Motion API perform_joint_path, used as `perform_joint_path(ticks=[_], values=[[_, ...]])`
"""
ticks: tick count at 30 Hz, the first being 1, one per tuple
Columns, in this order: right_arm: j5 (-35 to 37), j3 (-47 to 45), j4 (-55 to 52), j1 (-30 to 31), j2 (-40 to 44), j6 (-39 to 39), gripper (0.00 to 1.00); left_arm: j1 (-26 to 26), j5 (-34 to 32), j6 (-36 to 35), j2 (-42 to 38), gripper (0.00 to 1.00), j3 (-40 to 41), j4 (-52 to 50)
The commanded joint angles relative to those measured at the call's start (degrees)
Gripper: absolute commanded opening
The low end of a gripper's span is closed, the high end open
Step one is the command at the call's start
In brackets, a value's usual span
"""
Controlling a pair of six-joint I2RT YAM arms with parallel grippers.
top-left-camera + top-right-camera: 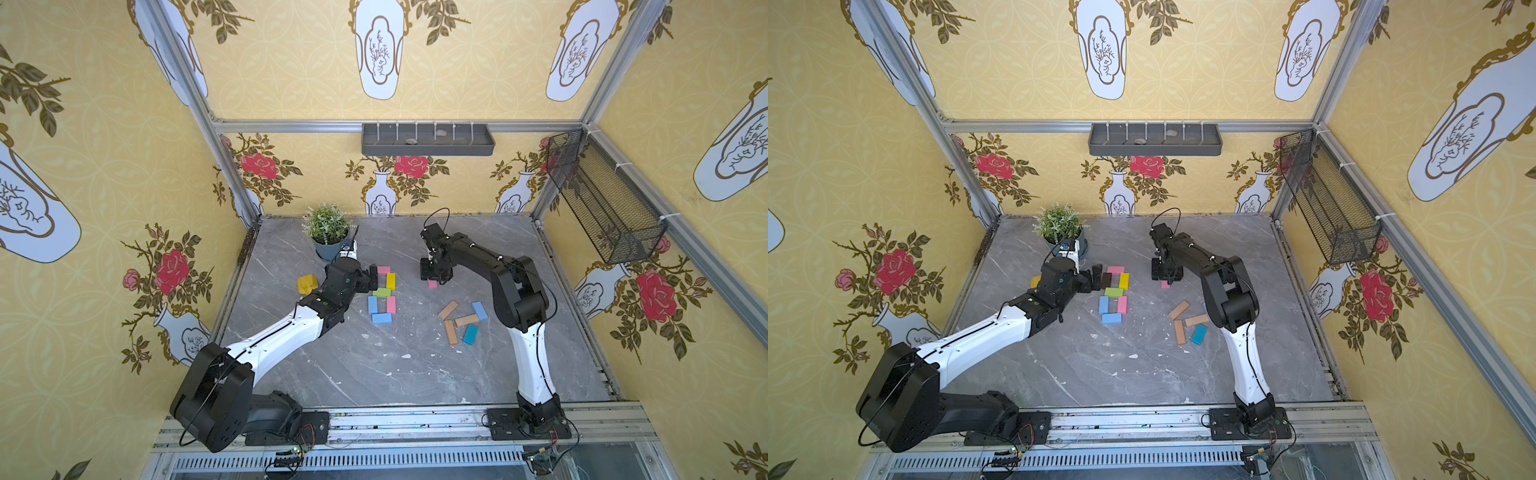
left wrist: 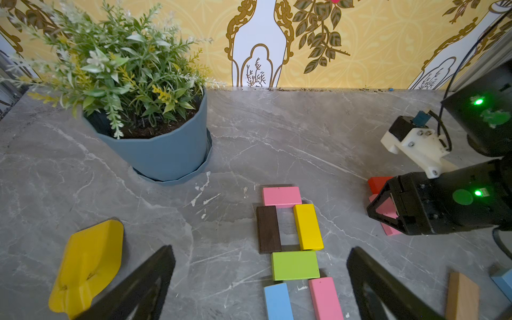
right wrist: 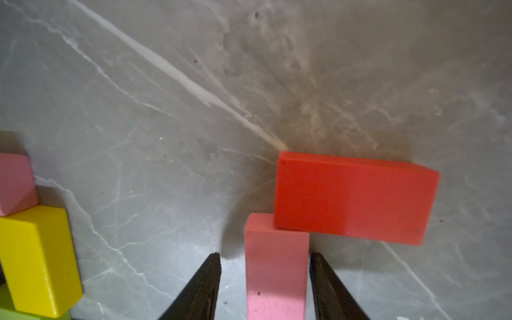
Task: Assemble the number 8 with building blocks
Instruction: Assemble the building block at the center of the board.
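Squarely between the parted jaws of the right end effector lay a pink block, flat on the grey tabletop. We took it for the piece on which the coming move turned. Its long axis ran in line with the jaws, so the fingers faced its two long sides. A gap showed along one side, and we read the end effector as released, gripping nothing. A red block lay crosswise at the pink block's far end, one corner butted against it. Any lift of the pink piece, we judged, might disturb the red one.

In a top view only the near end of the pink block peeped out from beneath the right end effector, plainly the nearer of the two. The block pointed from the robot's side toward the rear of the tabletop.

Well apart, to the robot's left, lay the figure 8, seven blocks set flat. Its long axis ran the same front-to-back way, roughly parallel with the pink block. By our count every stroke was already filled.

The left end effector hung wide open and empty just beside the figure's upper loop, on the side of the dark brown block. Spare blocks in tan, blue and teal lay scattered near the right arm.
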State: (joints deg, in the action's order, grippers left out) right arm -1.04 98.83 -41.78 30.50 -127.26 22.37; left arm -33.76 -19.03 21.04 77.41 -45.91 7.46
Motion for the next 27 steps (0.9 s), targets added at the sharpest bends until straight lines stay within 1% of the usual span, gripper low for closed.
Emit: perform_joint_path(ticks=[1,6,9,12,15,18,21,24,27], values=[[-0.01,-0.53,-3.52,0.51,2.78,0.79,0.61,0.1,0.31,-0.1,0.36,1.0,-0.24,0.81],[0.4,-3.54,-3.77,0.66,10.89,1.5,0.71,0.1,0.45,-0.01,0.38,1.0,-0.38,0.79],[1.45,-7.71,-3.15,0.06,16.69,1.91,0.78,0.1,0.4,-0.03,0.22,1.0,-0.28,0.8],[2.91,-12.96,-2.58,-1.73,21.94,2.4,0.82,0.1,0.33,-0.07,0.12,1.0,-0.23,0.7],[3.39,-19.8,-0.9,-4.99,26.38,3.19,0.83,0.1,0.39,-0.12,0.19,1.0,-0.24,0.8],[2.0,-27.12,1.77,-9.54,30.16,4.02,0.83,0.1,0.61,0.02,0.3,1.0,-0.34,0.79],[0.67,-32.81,4.1,-12.52,32.35,4.39,0.83,0.1,0.61,-0.04,0.45,1.0,-0.38,0.84],[0.46,-35.72,5.03,-13.51,32.74,4.19,0.83,0.1,0.72,0.0,0.59,1.0,-0.41,0.89],[0.77,-36.64,4.88,-13.62,32.0,4.31,0.81,0.1,0.75,-0.01,0.83,1.0,-0.61,0.91]])
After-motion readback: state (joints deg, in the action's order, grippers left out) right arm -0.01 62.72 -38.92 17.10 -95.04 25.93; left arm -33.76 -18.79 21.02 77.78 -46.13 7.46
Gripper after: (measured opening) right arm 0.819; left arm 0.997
